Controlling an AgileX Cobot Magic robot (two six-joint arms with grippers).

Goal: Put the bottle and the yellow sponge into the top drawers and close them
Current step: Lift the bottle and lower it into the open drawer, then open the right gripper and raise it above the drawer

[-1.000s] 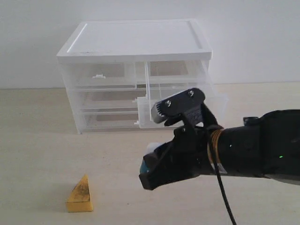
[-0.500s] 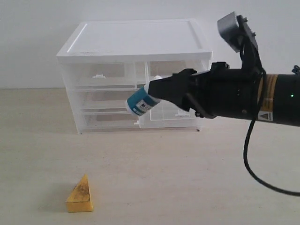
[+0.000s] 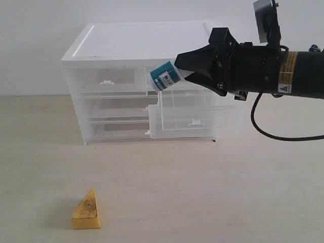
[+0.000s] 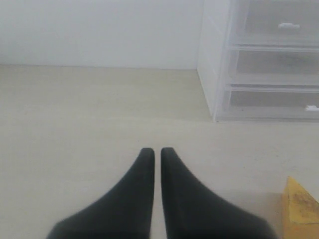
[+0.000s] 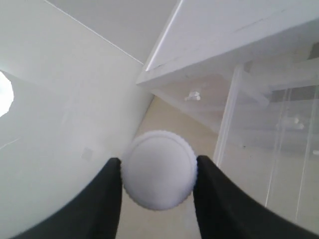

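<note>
— Since you're standing closer than me, where's the bottle (image 3: 164,76) at right now?

— Up in the air, lol. The right pincer (image 3: 181,68) is clamped on it at the white ribbed cap end, so the blue label end sticks out, tilted. It hangs in front of the cabinet (image 3: 147,43), level with the top row and above the right top drawer (image 3: 195,116). That drawer is pulled out toward us. The bottle isn't inside it, and as far as I can see it isn't touching it either.

— What about the other drawer?

— The left top drawer (image 3: 109,83) is pushed in, with the little white clip handle sitting on its front.

— And the sponge?

— The yellow sponge (image 3: 86,210) sits on the surface (image 3: 228,192), pointy end toward the cabinet. It's well apart from the cabinet, out in front of its left side, and nothing is touching it.

— Left arm?

— The left pincer (image 4: 155,152) points out over the surface with its two black fingers pressed together and nothing between them. The sponge is near it, off to one side, and the cabinet is farther ahead.
</note>
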